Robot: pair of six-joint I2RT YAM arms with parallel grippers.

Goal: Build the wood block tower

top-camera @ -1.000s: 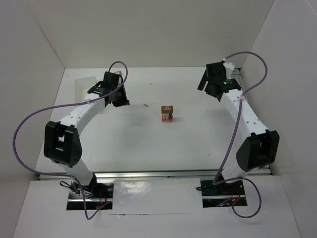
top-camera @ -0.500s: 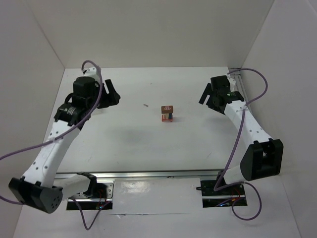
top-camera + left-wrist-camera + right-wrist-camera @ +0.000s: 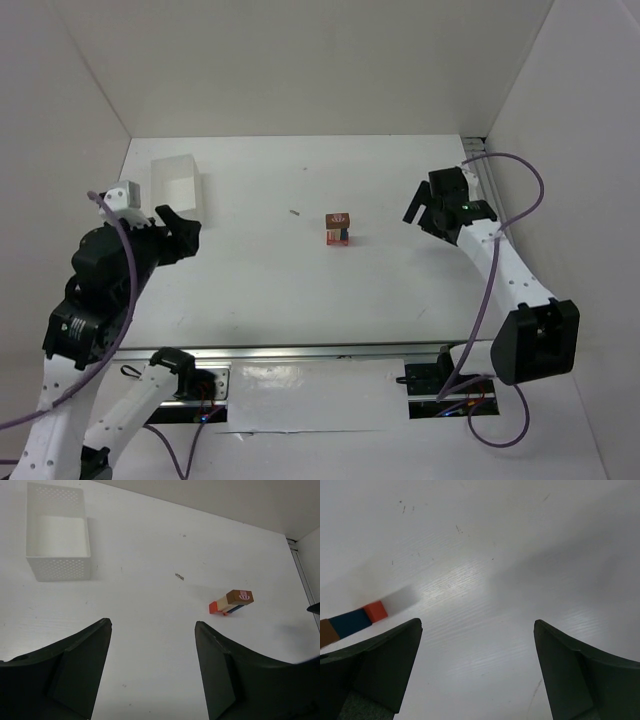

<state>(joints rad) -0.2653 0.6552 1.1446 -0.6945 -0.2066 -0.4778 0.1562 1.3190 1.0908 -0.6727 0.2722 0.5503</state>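
The wood block tower (image 3: 338, 228) stands in the middle of the table: a brown block on top, then pale wood, with blue and orange-red below. The left wrist view shows this tower (image 3: 231, 602) far ahead to the right. In the right wrist view its orange-red, blue and brown blocks (image 3: 351, 621) sit at the left edge. My left gripper (image 3: 180, 232) (image 3: 152, 622) hovers open and empty over the table's left side, well away from the tower. My right gripper (image 3: 425, 210) (image 3: 477, 622) is open and empty to the right of the tower.
A translucent white perforated tub (image 3: 178, 183) (image 3: 59, 569) stands at the back left, beyond my left gripper. A small dark speck (image 3: 294, 212) lies left of the tower. White walls close in the table on three sides.
My left arm has swung back toward the near left, uncovering the white tub, and its gripper has opened. My right arm has drifted slightly nearer. The tower has not moved.
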